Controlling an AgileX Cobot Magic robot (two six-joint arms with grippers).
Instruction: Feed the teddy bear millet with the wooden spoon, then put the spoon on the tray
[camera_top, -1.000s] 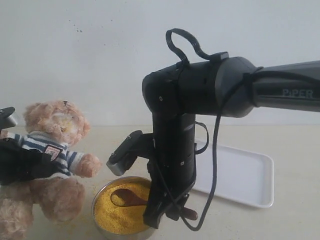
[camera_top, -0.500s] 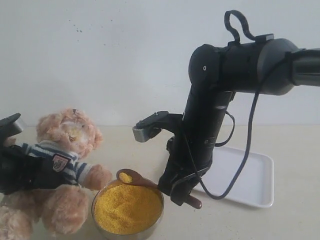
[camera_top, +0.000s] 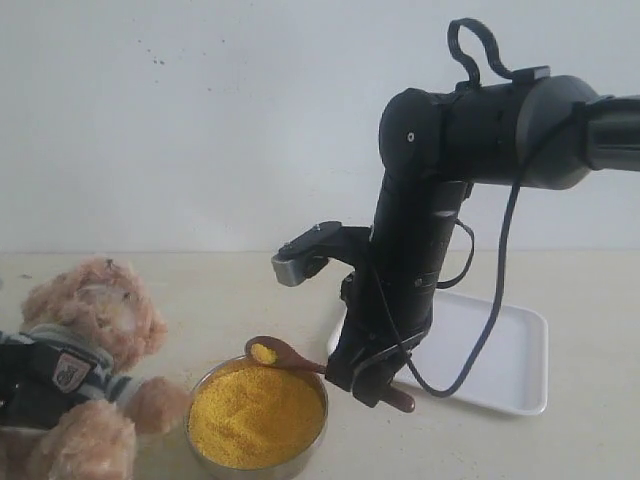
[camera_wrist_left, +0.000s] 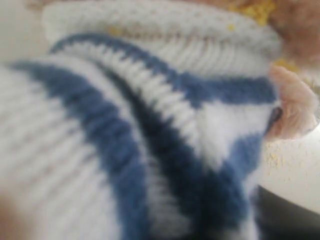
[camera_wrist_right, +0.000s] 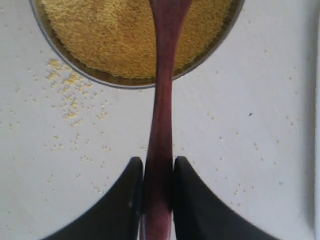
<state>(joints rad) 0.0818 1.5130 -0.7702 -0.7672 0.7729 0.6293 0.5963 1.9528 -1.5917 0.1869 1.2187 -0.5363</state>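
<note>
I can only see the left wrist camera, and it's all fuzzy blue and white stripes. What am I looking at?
Observer: That's the teddy bear's striped shirt, very close up. The exterior view shows part of the bear, just left of the metal bowl of millet.
Operator: Where's the spoon?
Observer: The right gripper pinches the wooden spoon by its handle. The scoop is above the bowl's rim with a little millet in it.
Operator: Is there a tray?
Observer: Yes, a white tray lies right of the bowl, behind that gripper.
</note>
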